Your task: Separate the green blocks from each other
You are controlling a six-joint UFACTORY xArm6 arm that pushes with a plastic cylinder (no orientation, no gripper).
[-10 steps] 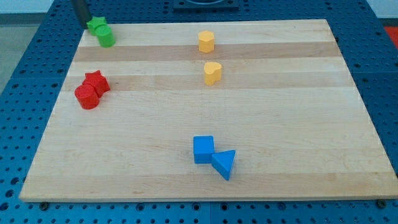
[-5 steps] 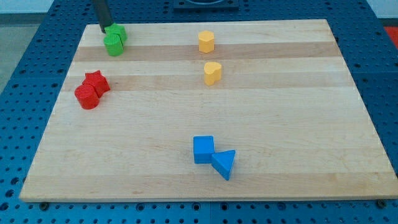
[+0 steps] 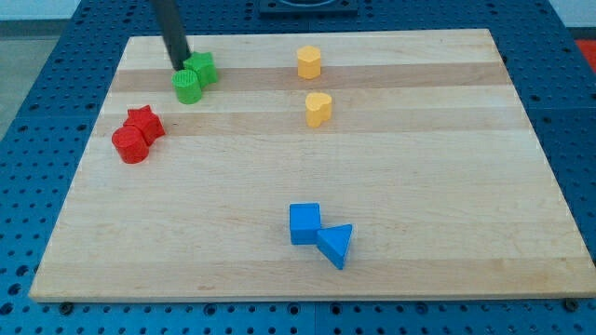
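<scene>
Two green blocks sit touching near the view's top left of the wooden board (image 3: 419, 167): a green cylinder (image 3: 187, 87) and a green star-shaped block (image 3: 202, 67) just up and right of it. My tip (image 3: 181, 67) is at the upper left side of the pair, touching or almost touching both blocks.
A red star (image 3: 144, 123) and a red cylinder (image 3: 129, 144) touch at the left. Two yellow blocks (image 3: 309, 62) (image 3: 318, 109) stand apart at top centre. A blue cube (image 3: 304, 223) and a blue triangular block (image 3: 336, 245) touch at the bottom centre.
My tip has moved right and slightly down, pushing both green blocks along with it; they have rotated about each other but stay together.
</scene>
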